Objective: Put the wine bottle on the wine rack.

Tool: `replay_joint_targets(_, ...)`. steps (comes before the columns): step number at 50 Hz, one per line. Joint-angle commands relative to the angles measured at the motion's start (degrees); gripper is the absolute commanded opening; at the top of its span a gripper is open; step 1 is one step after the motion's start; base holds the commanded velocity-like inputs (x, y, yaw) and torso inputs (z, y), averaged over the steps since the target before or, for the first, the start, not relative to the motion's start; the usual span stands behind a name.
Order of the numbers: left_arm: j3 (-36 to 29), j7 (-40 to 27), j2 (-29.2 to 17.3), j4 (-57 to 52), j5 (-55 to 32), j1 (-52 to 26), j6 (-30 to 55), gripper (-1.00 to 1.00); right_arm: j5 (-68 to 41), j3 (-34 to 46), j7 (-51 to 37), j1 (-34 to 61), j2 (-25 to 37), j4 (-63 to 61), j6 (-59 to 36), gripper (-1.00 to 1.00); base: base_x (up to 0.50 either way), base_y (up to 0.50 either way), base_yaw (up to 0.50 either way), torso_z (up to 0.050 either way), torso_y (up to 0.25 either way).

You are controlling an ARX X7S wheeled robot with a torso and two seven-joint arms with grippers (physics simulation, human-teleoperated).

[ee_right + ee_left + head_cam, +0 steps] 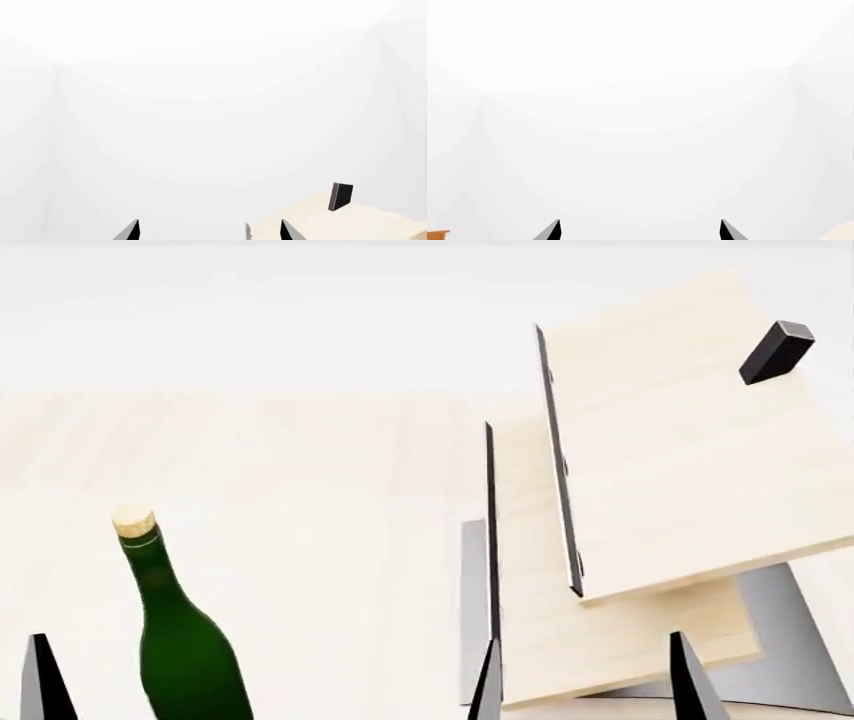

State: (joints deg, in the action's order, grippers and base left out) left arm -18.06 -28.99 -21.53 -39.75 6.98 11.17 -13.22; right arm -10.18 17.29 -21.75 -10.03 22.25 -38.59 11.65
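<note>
Wine bottle (183, 640) stands upright on the pale table (294, 490), apart from the wine rack (667, 500) on its right, while my left gripper (40, 680) and right gripper (594, 680) sit low, tips spread and empty, nothing grasped yet.

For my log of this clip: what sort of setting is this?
Probably a bare simulated tabletop scene, not a furnished room: a pale wood table, blank white surroundings, and on it only a wine bottle standing upright beside a tiered wine rack.
</note>
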Motion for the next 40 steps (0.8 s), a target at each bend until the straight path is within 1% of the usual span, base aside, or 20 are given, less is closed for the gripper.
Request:
replay_joint_targets(1,-0.2,-0.2,-0.2,0.0,0.0,0.0,0.0,1.0,0.0,0.2,-0.2,0.0,0.2,0.1,0.1,1.0,0.0,-0.1,0.0,0.0,0.0)
replay_joint_targets(25,-0.6,-0.5,-0.4,0.0,0.1,-0.2,0.0,1.0,0.2,0.8,-0.3,0.3,0.3,0.7,0.4,1.0,0.0,-0.1,0.0,0.0,0.0)
replay_joint_targets(40,-0.7,-0.7,-0.6,0.2,0.1,-0.2,-0.1,1.0,1.9,1.1,-1.0,0.4,0.1,1.1,0.3,1.0,0.0,0.0,0.0,0.0,0.0)
